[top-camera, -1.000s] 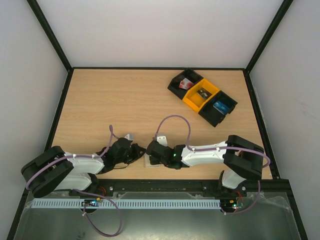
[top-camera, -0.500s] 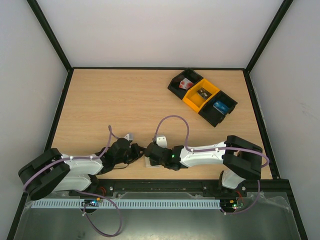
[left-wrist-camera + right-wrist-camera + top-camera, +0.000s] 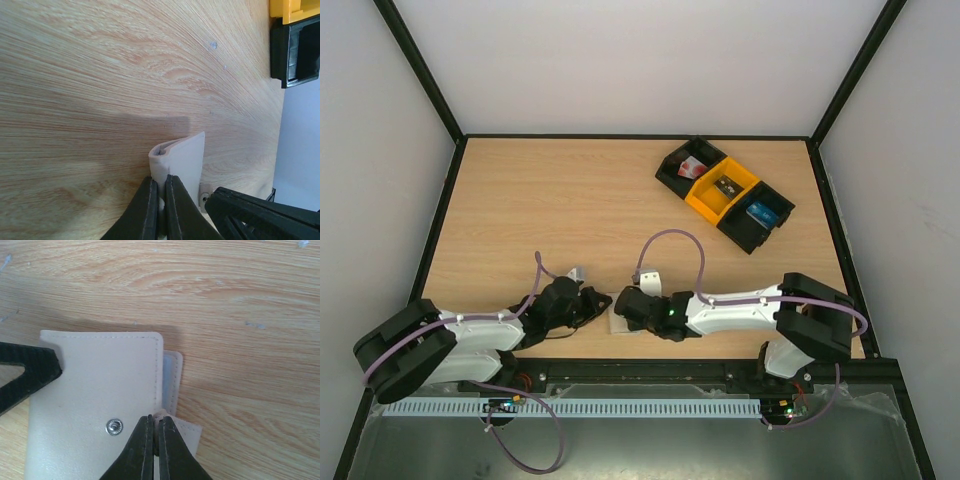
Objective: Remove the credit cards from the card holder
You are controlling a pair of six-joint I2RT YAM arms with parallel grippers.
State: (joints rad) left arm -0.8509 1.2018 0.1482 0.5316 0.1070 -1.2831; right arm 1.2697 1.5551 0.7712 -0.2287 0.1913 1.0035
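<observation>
Top view first: both arms are folded in low at the near edge of the surface (image 3: 540, 200), noses nearly touching. The holder (image 3: 619, 324) is the little pale patch right between them. The left end effector (image 3: 594, 306) comes at it from the left and the right end effector (image 3: 619, 302) from the right.

Left wrist cam shows the left one's jaws pinched tight on one edge of the holder. It isn't lying flat there: that edge is lifted and curled over into a small loop above the wood. The black bulk of the other arm sits just beside it.

Right wrist cam: the right end effector is closed up too, tips clamped on the holder's near edge where a small tab sticks out, just right of the metal snap (image 3: 115, 426). From here the holder looks cream and stitched round the border, with a paler bluish layer peeking out under its right side (pocket or card edge, can't tell, too thin a sliver). The left one's dark finger overlaps the holder's left edge.

Over at the far right of the surface, well apart from the arms, is a diagonal row of three bins:
- The far black bin (image 3: 672, 168) has something red and white (image 3: 692, 167) in it.
- The yellow bin (image 3: 704, 205) has a small dark thing (image 3: 726, 186).
- The near black bin (image 3: 745, 238) holds a blue card (image 3: 758, 212).
</observation>
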